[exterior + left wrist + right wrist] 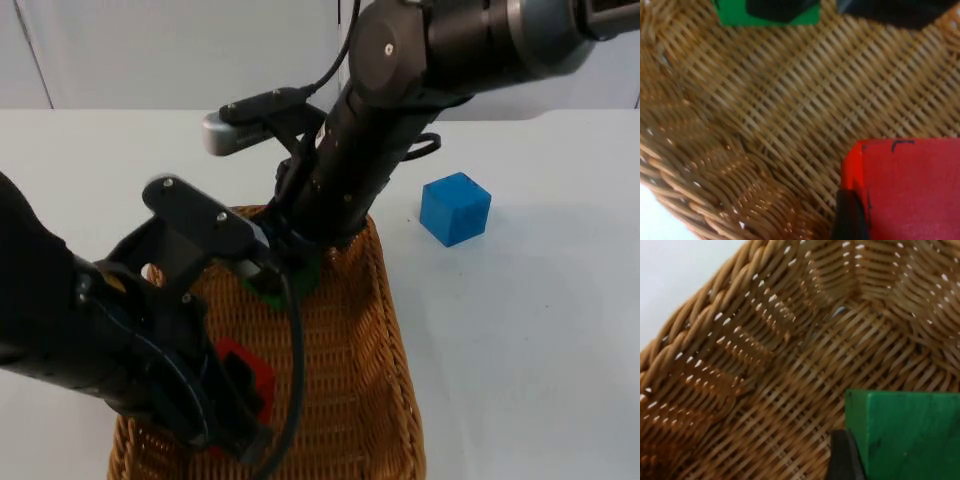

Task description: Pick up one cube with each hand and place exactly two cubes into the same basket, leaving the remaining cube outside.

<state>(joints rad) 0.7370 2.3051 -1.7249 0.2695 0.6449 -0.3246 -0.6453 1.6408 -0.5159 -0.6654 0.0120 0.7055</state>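
Wicker fills the middle of the table from above: a brown basket [370, 350] with both arms reaching down into it. The left gripper [240, 405] is low at the near end, clamped on the red cube [250, 375], and the right gripper [290, 265] is at the far end with the green cube [300, 283] under it. The blue cube [455, 208] sits outside on the white table [540, 330], well apart from the basket. From the left wrist, a black fingertip [850, 217] presses the red cube's side just over the weave, the green cube [740, 15] further along the floor. From the right wrist, a fingertip [842, 455] touches the green cube [910, 432], gripped near the basket's woven wall [740, 340].
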